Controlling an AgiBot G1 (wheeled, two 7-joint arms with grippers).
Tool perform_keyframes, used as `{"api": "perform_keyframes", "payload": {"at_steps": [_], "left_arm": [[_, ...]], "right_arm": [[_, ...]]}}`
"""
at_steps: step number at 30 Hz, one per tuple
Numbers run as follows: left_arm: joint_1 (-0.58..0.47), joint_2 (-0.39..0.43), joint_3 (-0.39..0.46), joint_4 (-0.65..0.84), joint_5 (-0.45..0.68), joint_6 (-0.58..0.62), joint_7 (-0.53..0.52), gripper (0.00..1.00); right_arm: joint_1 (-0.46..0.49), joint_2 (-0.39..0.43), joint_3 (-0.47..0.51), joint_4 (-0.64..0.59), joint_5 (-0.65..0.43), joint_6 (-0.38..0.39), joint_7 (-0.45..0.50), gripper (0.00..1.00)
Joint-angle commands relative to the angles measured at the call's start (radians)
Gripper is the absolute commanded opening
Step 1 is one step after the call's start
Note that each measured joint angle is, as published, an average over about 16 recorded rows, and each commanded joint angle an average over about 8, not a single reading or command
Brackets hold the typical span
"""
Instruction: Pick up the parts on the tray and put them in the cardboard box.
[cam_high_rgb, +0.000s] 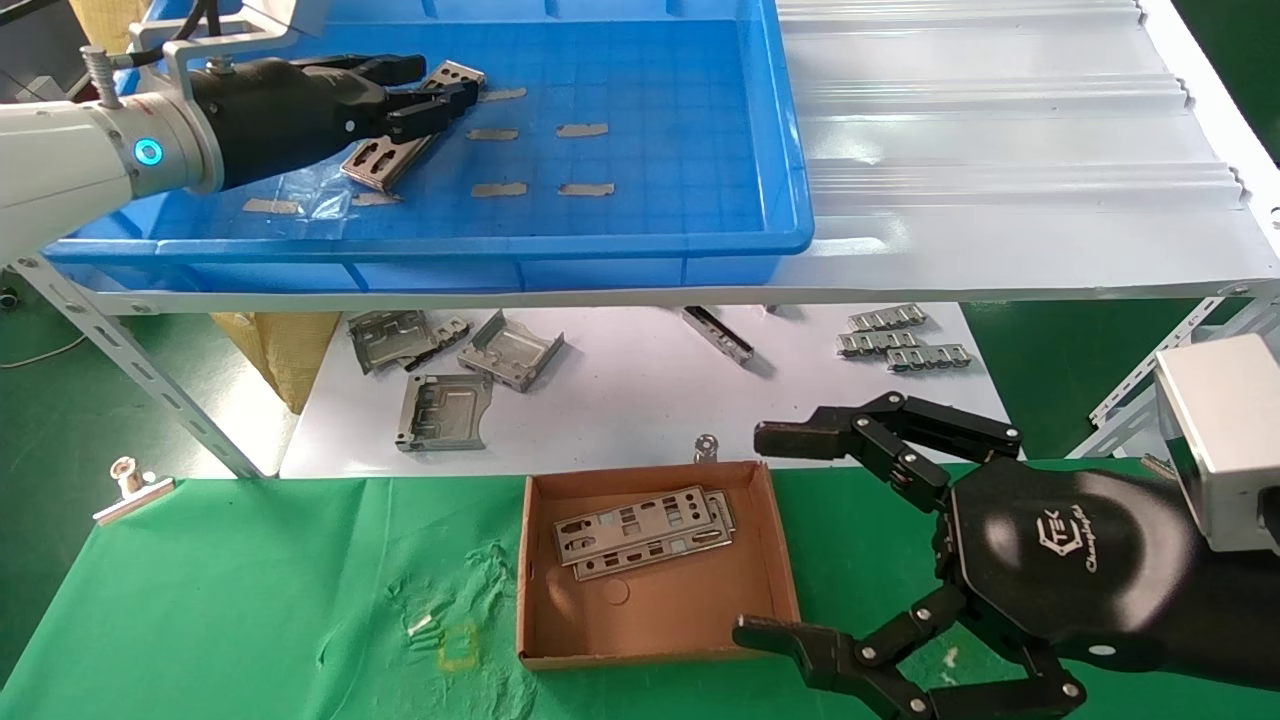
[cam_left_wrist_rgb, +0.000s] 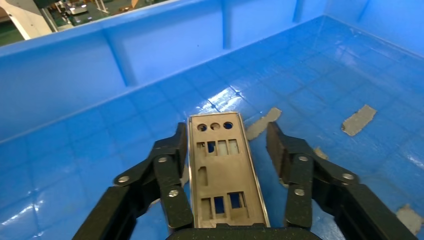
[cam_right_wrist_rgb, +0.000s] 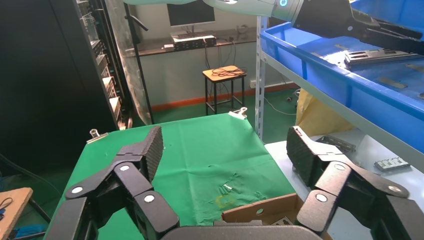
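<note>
Part (cam_left_wrist_rgb: 222, 170): on tray (cam_high_rgb: 640, 215) floor, between left end effector (cam_high_rgb: 440, 95) fingers, spread, not clamped.
Advice: close squarely on long edges, lift level.
Right end effector (cam_high_rgb: 790, 535): wide, empty, beside cardboard box (cam_high_rgb: 655, 605).

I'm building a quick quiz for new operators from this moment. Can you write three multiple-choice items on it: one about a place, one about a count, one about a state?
1. Where is the left gripper?
A. Over the cardboard box
B. Inside the blue tray
C. On the green cloth

2. How many plates lie in the cardboard box?
A. None
B. Two
C. Five

3. How does the right gripper stand?
A. Open and empty
B. Shut on a plate
C. Shut on a bracket

Answers:
1. B: the head view shows it reaching into the tray, and the left wrist view shows its fingers on either side of a plate.
2. B: two overlapping plates show on the box floor.
3. A: its fingers are spread wide beside the box with nothing between them.
</note>
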Motion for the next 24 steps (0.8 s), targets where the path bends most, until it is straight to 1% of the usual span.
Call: {"api": "perform_keyframes", "payload": {"at_steps": [1,18,19,24], "left_arm": [[0.0,0.0,0.001,0.003,0.001,0.005,0.0,0.0],[-0.004,-0.007,0.007,0.003,0.01,0.035,0.002,0.0],[-0.004,-0.006,0.007,0.003,0.01,0.038,0.002,0.05],[-0.008,-0.008,0.006,-0.001,0.008,0.054,0.006,0.68]], "right_arm": [[0.0,0.0,0.0,0.0,0.0,0.0,0.0,1.0],[0.0,0.0,0.0,0.0,0.0,0.0,0.0,1.0],[0.0,0.0,0.0,0.0,0.0,0.0,0.0,1.0],[0.0,0.0,0.0,0.0,0.0,0.0,0.0,1.0]]}}
